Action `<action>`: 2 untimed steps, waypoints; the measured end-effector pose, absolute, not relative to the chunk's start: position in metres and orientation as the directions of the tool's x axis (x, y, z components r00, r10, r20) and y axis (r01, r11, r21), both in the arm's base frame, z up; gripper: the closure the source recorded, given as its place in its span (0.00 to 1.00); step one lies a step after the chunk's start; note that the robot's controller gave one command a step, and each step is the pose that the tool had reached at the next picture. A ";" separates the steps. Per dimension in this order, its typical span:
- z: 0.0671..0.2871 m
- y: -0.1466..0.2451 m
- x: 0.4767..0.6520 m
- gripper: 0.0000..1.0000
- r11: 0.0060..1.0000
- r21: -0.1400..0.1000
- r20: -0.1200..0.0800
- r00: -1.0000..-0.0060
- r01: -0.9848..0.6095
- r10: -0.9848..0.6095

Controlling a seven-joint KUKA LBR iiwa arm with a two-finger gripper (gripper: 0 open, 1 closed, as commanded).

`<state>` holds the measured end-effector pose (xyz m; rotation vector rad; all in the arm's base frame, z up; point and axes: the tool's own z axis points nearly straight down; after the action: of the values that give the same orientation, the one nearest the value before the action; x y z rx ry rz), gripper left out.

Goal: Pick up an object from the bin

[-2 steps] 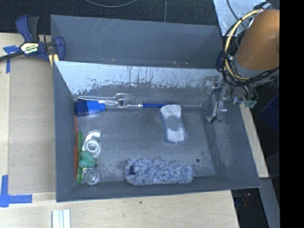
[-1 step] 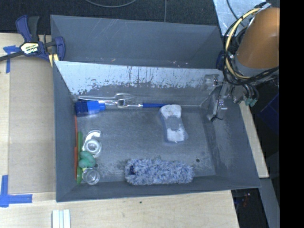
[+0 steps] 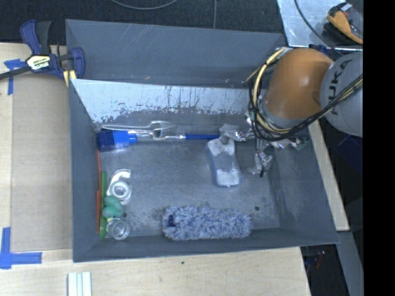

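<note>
My gripper (image 3: 261, 163) hangs low at the right side of the bin, under the arm's orange cover. Just to its left lies a clear plastic piece (image 3: 225, 163), crumpled and see-through, with no clear gap between it and the gripper. Behind that, a long tool with a blue handle and a silver metal part (image 3: 155, 133) lies along the bin's back wall. A fuzzy grey-blue duster head (image 3: 207, 222) lies along the front wall, below and to the left of the gripper. I see nothing held in the gripper.
At the bin's left wall sit a green lump (image 3: 112, 208), clear round caps (image 3: 119, 190) and a thin orange stick (image 3: 98, 187). The arm and its cables cover the bin's back right corner.
</note>
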<state>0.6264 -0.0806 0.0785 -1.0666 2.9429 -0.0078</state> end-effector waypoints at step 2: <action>0.099 -0.022 0.596 0.00 0.889 -0.001 -0.009 -0.889 -0.458 -0.458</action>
<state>0.5962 -0.0220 0.0995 -0.7378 3.0450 0.0022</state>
